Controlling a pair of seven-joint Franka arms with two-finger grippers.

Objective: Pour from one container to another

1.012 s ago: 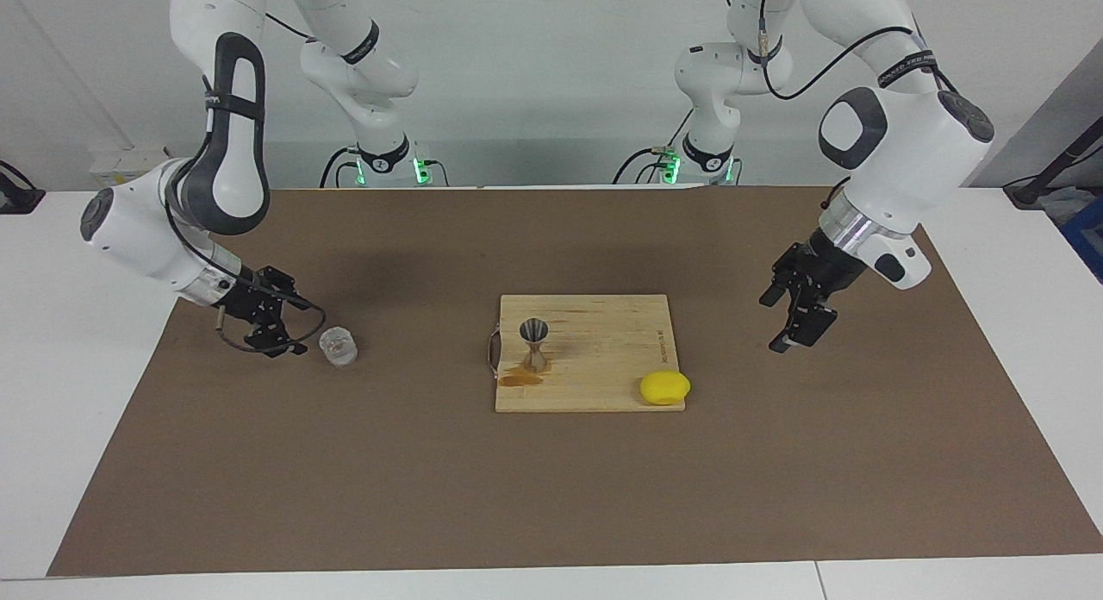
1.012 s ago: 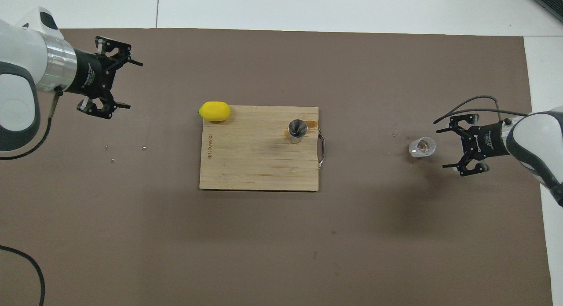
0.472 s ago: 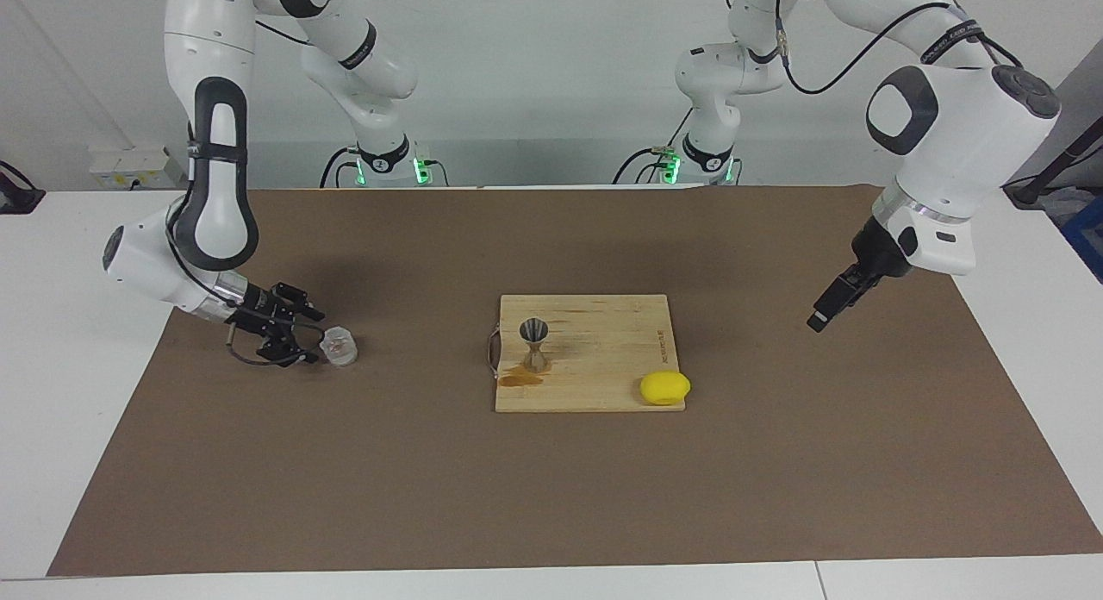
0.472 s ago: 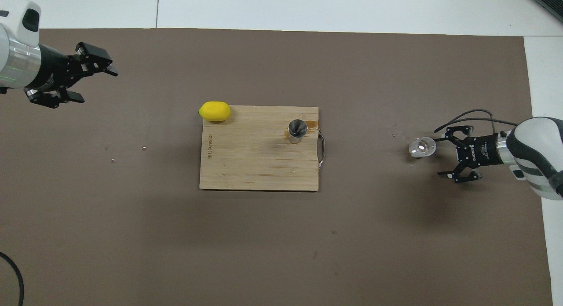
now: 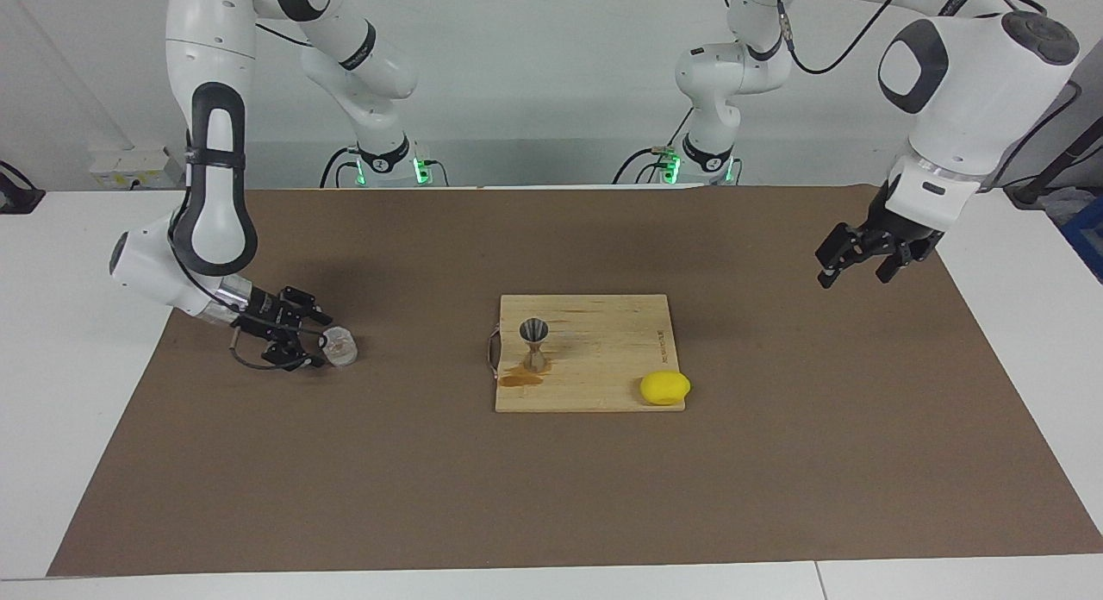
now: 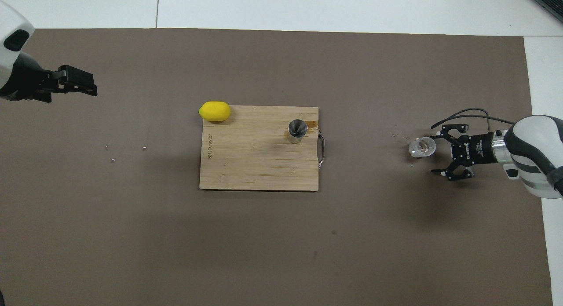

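Note:
The small clear glass cup stands on the brown mat toward the right arm's end of the table; it also shows in the overhead view. My right gripper is low at the mat and open, its fingertips at the cup's sides; I cannot tell whether they touch it. The silver jigger stands upright on the wooden cutting board, near its handle end. My left gripper is open and empty, raised over the mat toward the left arm's end.
A yellow lemon lies at the board's corner. A brown wet stain marks the board beside the jigger. The board has a metal handle on the side toward the cup.
My right gripper has moved in toward the glass cup, until its open fingers reach it. My left gripper has risen, turned and drawn back toward its end of the table.

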